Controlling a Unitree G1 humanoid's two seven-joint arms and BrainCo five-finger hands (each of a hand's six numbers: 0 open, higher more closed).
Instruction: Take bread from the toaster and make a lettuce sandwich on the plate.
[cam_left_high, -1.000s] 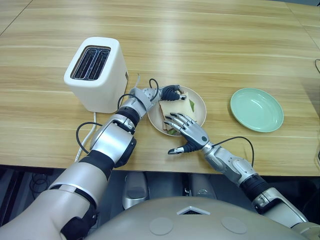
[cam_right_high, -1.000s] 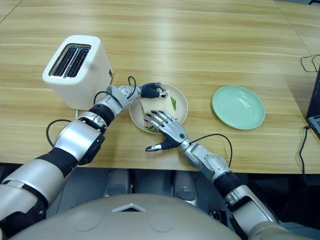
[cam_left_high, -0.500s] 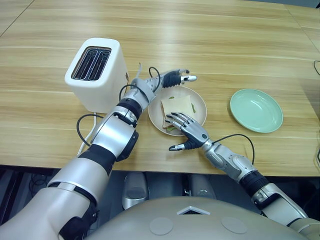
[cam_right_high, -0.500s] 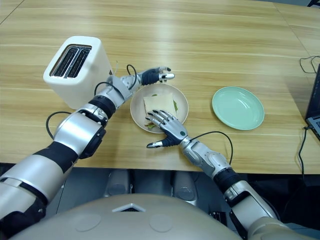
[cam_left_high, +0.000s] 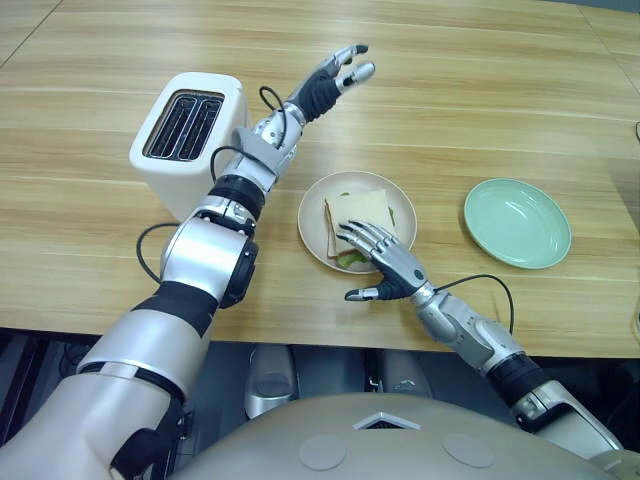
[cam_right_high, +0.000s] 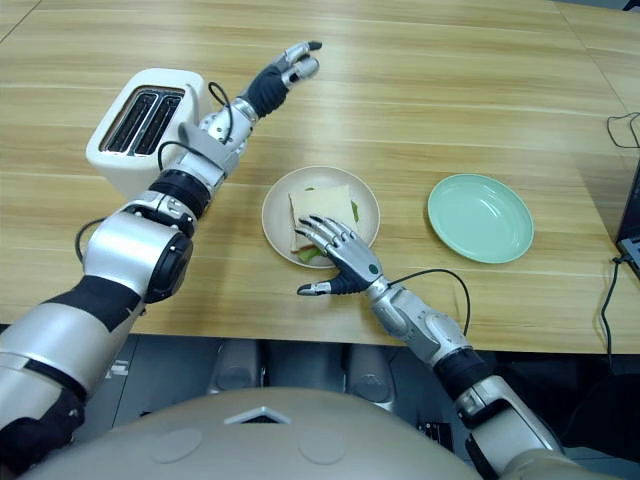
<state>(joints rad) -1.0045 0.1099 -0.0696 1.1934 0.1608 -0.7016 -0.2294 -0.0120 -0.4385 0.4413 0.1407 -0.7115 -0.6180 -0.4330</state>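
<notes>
— What's the biggest thing on the desk (cam_left_high: 450, 90)?

— The white toaster (cam_left_high: 190, 145), at the left, its two slots facing up. To its right, nearer the front edge, is a tan plate (cam_left_high: 308, 210), and well off to the right of that a green plate (cam_left_high: 517, 222).

— What's in the tan plate?

— A sandwich (cam_left_high: 358, 212): a square bread slice on top, with lettuce (cam_left_high: 349, 259) peeking out at its near edge and right side.

— Where are the hands relative to it?

— The right robot hand (cam_left_high: 385, 265) is at the near side of the tan plate, palm down, fingers spread and gripping nothing, its fingertips over the near corner of the sandwich. I can't tell whether they press on the bread. The left robot hand (cam_left_high: 335, 78) is well apart from the sandwich, held above the desk beyond the plate and to the right of the toaster, fingers stretched out, nothing in them.

— Anything different from a second ago?

— Yes. Then the left robot hand was curled at the plate's far left rim, against the bread. Half a second ago it had opened just past the rim; now it has swung far back. The right robot hand has barely moved.
</notes>
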